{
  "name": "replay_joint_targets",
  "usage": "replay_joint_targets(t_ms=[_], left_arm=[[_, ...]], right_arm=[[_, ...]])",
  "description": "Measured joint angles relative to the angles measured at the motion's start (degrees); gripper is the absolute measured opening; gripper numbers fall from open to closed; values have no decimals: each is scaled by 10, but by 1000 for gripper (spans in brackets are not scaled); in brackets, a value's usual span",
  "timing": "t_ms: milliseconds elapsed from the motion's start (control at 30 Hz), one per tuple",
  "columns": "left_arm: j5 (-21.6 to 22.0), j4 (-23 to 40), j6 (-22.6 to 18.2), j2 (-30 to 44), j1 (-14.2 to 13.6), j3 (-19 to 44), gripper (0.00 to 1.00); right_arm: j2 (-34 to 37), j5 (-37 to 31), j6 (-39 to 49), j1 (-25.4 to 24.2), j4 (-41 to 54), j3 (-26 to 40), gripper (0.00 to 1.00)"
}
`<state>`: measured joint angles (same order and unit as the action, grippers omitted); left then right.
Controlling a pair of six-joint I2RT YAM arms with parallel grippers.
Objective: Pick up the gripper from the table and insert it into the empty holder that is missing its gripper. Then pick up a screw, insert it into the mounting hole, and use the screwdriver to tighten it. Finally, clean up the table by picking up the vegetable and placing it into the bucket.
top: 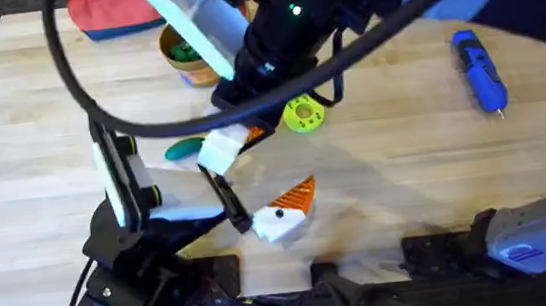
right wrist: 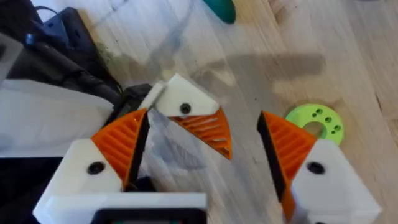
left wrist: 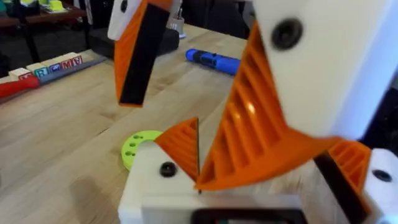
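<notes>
My left gripper [top: 274, 213] lies low near the front middle of the table [top: 404, 160], open. One of its white blocks is the holder [right wrist: 180, 102], with an orange ribbed wedge, the gripper [right wrist: 208, 132], seated on it. A dark spot marks its mounting hole; I cannot tell whether a screw is in it. My right gripper [right wrist: 204, 115] hangs open just above, its fingers [right wrist: 115, 146] straddling that block. The teal vegetable [top: 185, 149] rests on the wood to the left. Farther back stands the bucket [top: 189, 59], partly hidden by the right arm. The blue screwdriver [top: 476, 68] lies at the far right.
A lime-green disc [top: 302, 113] with holes lies just behind the grippers. A red pouch [top: 114, 10] sits at the back left. The right arm crosses high over the table's middle, dark and large. Bare wood stretches between the disc and the screwdriver.
</notes>
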<state>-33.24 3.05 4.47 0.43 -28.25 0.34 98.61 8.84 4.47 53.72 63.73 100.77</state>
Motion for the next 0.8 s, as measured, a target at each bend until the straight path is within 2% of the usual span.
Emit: replay_joint_targets(t_ms=[100, 133, 300, 400, 600, 800], left_arm=[[0, 0, 0, 0, 0, 0, 988], [0, 0, 0, 0, 0, 0, 989], [0, 0, 0, 0, 0, 0, 989], [0, 0, 0, 0, 0, 0, 988], [0, 0, 0, 0, 0, 0, 988], [0, 0, 0, 0, 0, 0, 994]], right_arm=[[-13, 2, 0, -17, 11, 0, 991], [-41, 2, 1, -42, 34, 0, 992], [-87, 3, 7, -82, 93, 0, 992], [-111, 11, 12, -98, 93, -18, 994], [-196, 27, 13, -125, 80, -118, 994], [-332, 67, 13, -148, 49, -238, 993]])
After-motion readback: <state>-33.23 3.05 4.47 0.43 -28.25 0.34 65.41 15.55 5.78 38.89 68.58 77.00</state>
